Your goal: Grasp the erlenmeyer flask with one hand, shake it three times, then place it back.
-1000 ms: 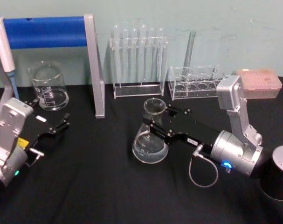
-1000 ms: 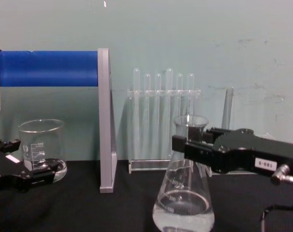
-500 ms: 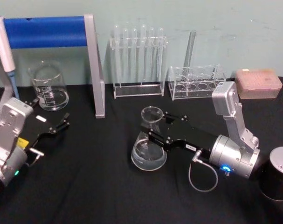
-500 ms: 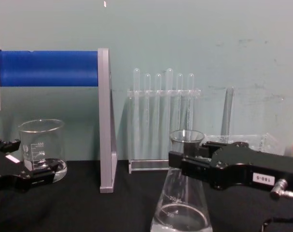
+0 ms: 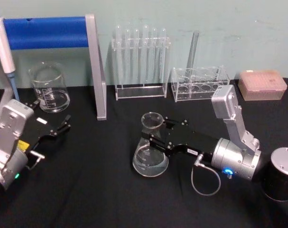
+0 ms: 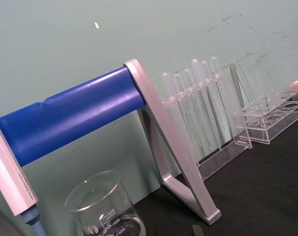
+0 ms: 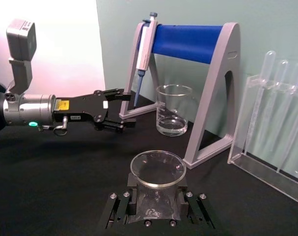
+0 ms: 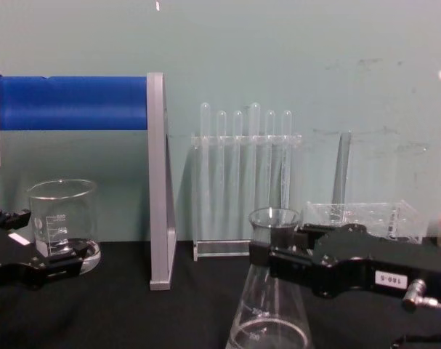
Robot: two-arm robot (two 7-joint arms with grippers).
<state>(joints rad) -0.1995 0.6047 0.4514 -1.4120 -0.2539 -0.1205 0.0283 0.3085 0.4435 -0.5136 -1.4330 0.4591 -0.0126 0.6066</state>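
One risk on the bench (image 5: 87,190): my right gripper (image 5: 155,135) has its fingers clenched on the erlenmeyer flask (image 5: 151,159) neck mid-bench (base still off the table); releasing while tilted could topple it. My left gripper (image 7: 121,109) idles bench-left, fingers spread.

- Flask (image 5: 150,153): clear glass, glossy, smooth.
- Right gripper (image 5: 154,134): matt black jaws, satin silver metal wrist.
- Table cover (image 5: 96,190): black, matt, cloth-like.
- Tube rack (image 5: 140,89): clear glossy plastic.
- Stand (image 5: 96,71): matt grey upright, smooth blue bar.
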